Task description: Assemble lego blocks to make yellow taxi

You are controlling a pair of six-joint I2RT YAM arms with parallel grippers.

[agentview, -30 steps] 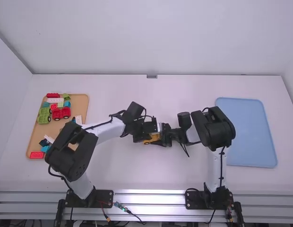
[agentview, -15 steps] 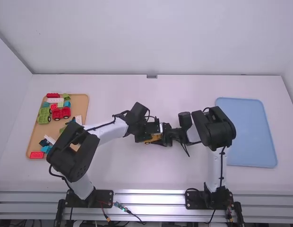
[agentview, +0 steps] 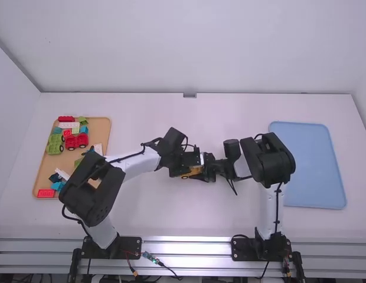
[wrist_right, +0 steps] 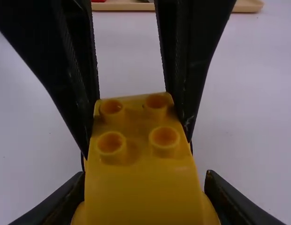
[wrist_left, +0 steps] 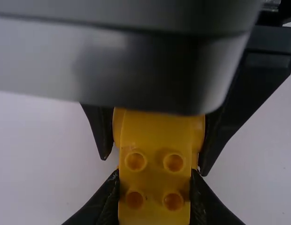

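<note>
High view: against the frame from a second ago, my left claw (agentview: 183, 171) has edged a little toward the right arm's side, and the yellow block (agentview: 195, 171) has shifted slightly that way too. Since the half-second-old frame I see hardly any change, and my right claw (agentview: 206, 172) is almost where it was throughout. The block lies between my two claws, touching both. In the left wrist view, my left claw is closed only as far as the block allows, its fingers (wrist_left: 106, 201) pressed to either side of the studded end. In the right wrist view, my right claw has its fingers (wrist_right: 65, 201) parted around the block's wider, rounded end, gripping it from both sides.
</note>
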